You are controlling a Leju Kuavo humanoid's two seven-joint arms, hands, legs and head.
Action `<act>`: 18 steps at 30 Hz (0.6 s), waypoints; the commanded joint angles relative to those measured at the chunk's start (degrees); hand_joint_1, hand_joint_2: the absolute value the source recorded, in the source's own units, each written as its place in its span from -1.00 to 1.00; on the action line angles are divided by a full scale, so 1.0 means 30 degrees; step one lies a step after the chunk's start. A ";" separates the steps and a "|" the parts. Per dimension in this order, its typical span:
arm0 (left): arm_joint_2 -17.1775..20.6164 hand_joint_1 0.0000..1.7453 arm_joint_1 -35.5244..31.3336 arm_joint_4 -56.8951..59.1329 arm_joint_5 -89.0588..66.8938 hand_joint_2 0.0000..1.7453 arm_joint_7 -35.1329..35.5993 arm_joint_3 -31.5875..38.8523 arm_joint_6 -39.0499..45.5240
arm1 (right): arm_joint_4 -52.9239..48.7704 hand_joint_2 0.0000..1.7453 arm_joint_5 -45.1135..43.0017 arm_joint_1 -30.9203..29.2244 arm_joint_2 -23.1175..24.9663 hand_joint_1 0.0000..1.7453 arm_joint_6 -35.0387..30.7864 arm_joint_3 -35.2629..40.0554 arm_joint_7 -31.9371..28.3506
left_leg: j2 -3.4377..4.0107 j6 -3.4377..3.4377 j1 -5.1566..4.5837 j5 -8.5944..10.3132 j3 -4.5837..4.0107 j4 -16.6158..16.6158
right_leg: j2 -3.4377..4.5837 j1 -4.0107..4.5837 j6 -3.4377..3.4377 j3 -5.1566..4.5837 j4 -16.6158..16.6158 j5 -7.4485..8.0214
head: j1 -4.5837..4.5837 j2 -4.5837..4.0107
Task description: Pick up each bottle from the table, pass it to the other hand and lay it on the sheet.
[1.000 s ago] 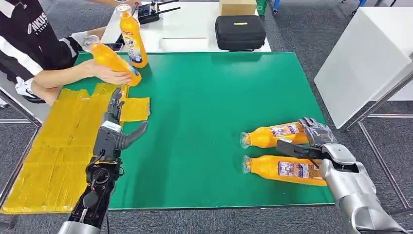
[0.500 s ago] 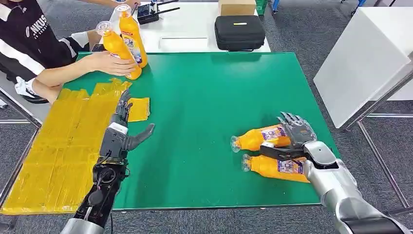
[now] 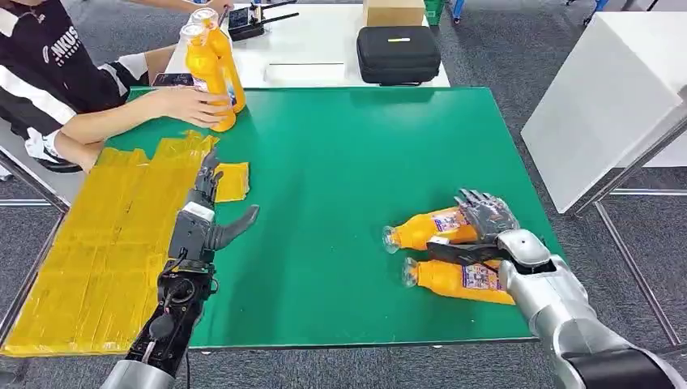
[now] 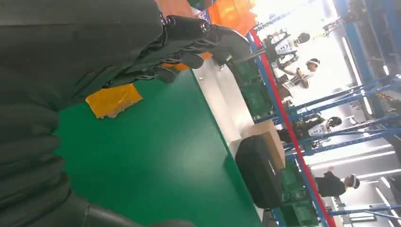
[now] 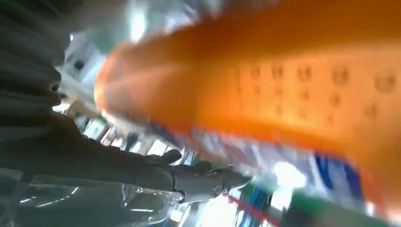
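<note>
The right hand [image 3: 484, 217] is down at four o'clock on the green table top [image 3: 340, 162], fingers draped over the label end of the far orange plastic bottle lying on its side [image 3: 428, 228], thumb stretched along the gap between it and the near orange plastic bottle [image 3: 454, 279]. Whether the grasp has actually closed, I cannot tell from up here. The right wrist view gives what the head view cannot: orange bottle wall [image 5: 283, 94] right against the lens, blurred, blue label print below it, fingers [image 5: 189, 177] just beneath. Both bottles lie clear caps toward nine o'clock, side by side, still on the green, well apart from the yellow sheet [image 3: 97, 243] at nine o'clock.

Left hand [image 3: 206, 212] hovers flat over the sheet's edge, fingers straight toward twelve, thumb splayed out, holding nothing. Its wrist view shows the small loose yellow patch [image 4: 113, 100] and, far across the table, the black zip case [image 4: 257, 170].

At eleven o'clock a person's hand [image 3: 190, 105] steadies one of two upright orange bottles [image 3: 207, 73]. All the bottles are opaque orange plastic.
</note>
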 commanded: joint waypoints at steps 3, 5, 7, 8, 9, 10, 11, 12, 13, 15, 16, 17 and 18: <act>0.0292 -1.00 -0.0946 0.1222 0.0387 1.00 0.0025 -0.0656 0.0129 | 0.2669 1.00 -0.1579 -0.0743 -0.0135 1.00 0.2814 0.0138 -0.0642 | -0.0057 -0.0051 0.0030 -0.0029 0.0106 -0.0002 | -0.0086 0.0037 -0.0045 0.0131 -0.0017 -0.0042 | 0.0007 0.0000; 0.0282 -1.00 -0.1002 0.1226 0.0440 1.00 -0.0023 -0.0705 0.0095 | 0.2935 1.00 -0.2659 -0.0901 -0.0086 1.00 0.3917 -0.0541 -0.1443 | -0.0068 -0.0056 0.0027 -0.0046 0.0166 -0.0001 | -0.0108 0.0038 -0.0063 0.0196 -0.0011 -0.0074 | 0.0000 0.0000; 0.0267 -1.00 -0.1150 0.1265 0.0496 1.00 -0.0127 -0.0807 0.0039 | 0.2804 1.00 -0.3557 -0.0933 -0.0266 1.00 0.4798 -0.0982 -0.2009 | -0.0059 -0.0019 0.0019 -0.0010 0.0100 -0.0005 | -0.0072 0.0025 -0.0034 0.0136 -0.0017 -0.0033 | 0.0000 0.0000; 0.0297 -1.00 -0.1064 0.1115 0.0520 1.00 -0.0167 -0.0819 0.0062 | 0.2697 1.00 -0.3733 -0.0955 -0.0288 1.00 0.4293 -0.1025 -0.1884 | -0.0069 -0.0039 0.0020 -0.0032 0.0143 0.0001 | -0.0096 0.0029 -0.0050 0.0180 -0.0006 -0.0061 | -0.0007 0.0000; 0.0345 -1.00 -0.0887 0.0909 0.0516 1.00 -0.0185 -0.0805 0.0092 | 0.2603 1.00 -0.3929 -0.0952 -0.0233 1.00 0.3615 -0.1160 -0.1732 | -0.0071 -0.0020 0.0019 -0.0010 0.0112 -0.0005 | -0.0086 0.0025 -0.0034 0.0147 -0.0015 -0.0038 | 0.0000 0.0000; 0.0360 -1.00 -0.0844 0.0868 0.0516 1.00 -0.0187 -0.0805 0.0085 | 0.2598 1.00 -0.3922 -0.1000 -0.0224 1.00 0.3621 -0.1129 -0.1737 | -0.0070 -0.0033 0.0026 -0.0022 0.0142 -0.0006 | -0.0094 0.0035 -0.0045 0.0176 -0.0019 -0.0050 | 0.0000 0.0000; 0.0383 -1.00 -0.0751 0.0744 0.0516 1.00 -0.0185 -0.0804 0.0074 | 0.2595 1.00 -0.3942 -0.1025 -0.0200 1.00 0.3597 -0.1091 -0.1725 | -0.0051 -0.0020 0.0022 -0.0009 0.0121 -0.0009 | -0.0066 0.0028 -0.0035 0.0151 -0.0023 -0.0030 | 0.0000 0.0000; 0.0383 -1.00 -0.0751 0.0744 0.0516 1.00 -0.0185 -0.0804 0.0074 | 0.2595 1.00 -0.3942 -0.1025 -0.0200 1.00 0.3597 -0.1091 -0.1725 | -0.0043 -0.0035 0.0023 -0.0026 0.0149 -0.0008 | -0.0067 0.0031 -0.0048 0.0178 -0.0019 -0.0045 | 0.0007 0.0000; 0.0425 -1.00 -0.0596 0.0516 0.0503 1.00 -0.0183 -0.0759 0.0114 | 0.2140 1.00 -0.4426 -0.0822 -0.0049 1.00 0.1810 -0.1542 -0.1764 | -0.0034 -0.0018 0.0015 -0.0012 0.0109 -0.0006 | -0.0044 0.0021 -0.0032 0.0138 -0.0014 -0.0026 | -0.0007 0.0000; 0.0542 -1.00 -0.0262 0.0036 0.0522 1.00 -0.0169 -0.0637 0.0051 | 0.1649 1.00 -0.5268 -0.0865 0.0505 1.00 -0.1640 -0.2612 -0.1549 | -0.0024 -0.0020 0.0020 -0.0017 0.0108 -0.0004 | -0.0036 0.0027 -0.0031 0.0137 -0.0016 -0.0024 | 0.0000 0.0000; 0.0561 -1.00 0.0026 -0.0358 0.0521 1.00 -0.0147 -0.0559 0.0004 | 0.0961 1.00 -0.6258 -0.0798 0.1209 1.00 -0.4441 -0.3911 -0.1331 | -0.0017 -0.0045 0.0024 -0.0044 0.0160 -0.0003 | -0.0046 0.0035 -0.0054 0.0184 -0.0012 -0.0050 | -0.0007 0.0000; 0.0535 -1.00 0.0205 -0.0622 0.0489 1.00 -0.0117 -0.0549 -0.0039 | 0.0475 1.00 -0.6837 -0.0668 0.1656 1.00 -0.5599 -0.4415 -0.1489 | 0.0005 -0.0018 0.0009 -0.0016 0.0105 -0.0009 | -0.0009 0.0016 -0.0031 0.0123 -0.0013 -0.0017 | 0.0000 0.0000; 0.0519 -1.00 0.0320 -0.0846 0.0322 1.00 -0.0052 -0.0657 -0.0100 | -0.0517 1.00 -0.7734 -0.0287 0.2206 1.00 -0.7655 -0.5258 -0.1646 | 0.0085 -0.0039 0.0014 -0.0053 0.0136 0.0006 | 0.0061 0.0024 -0.0050 0.0135 -0.0003 -0.0024 | 0.0000 0.0000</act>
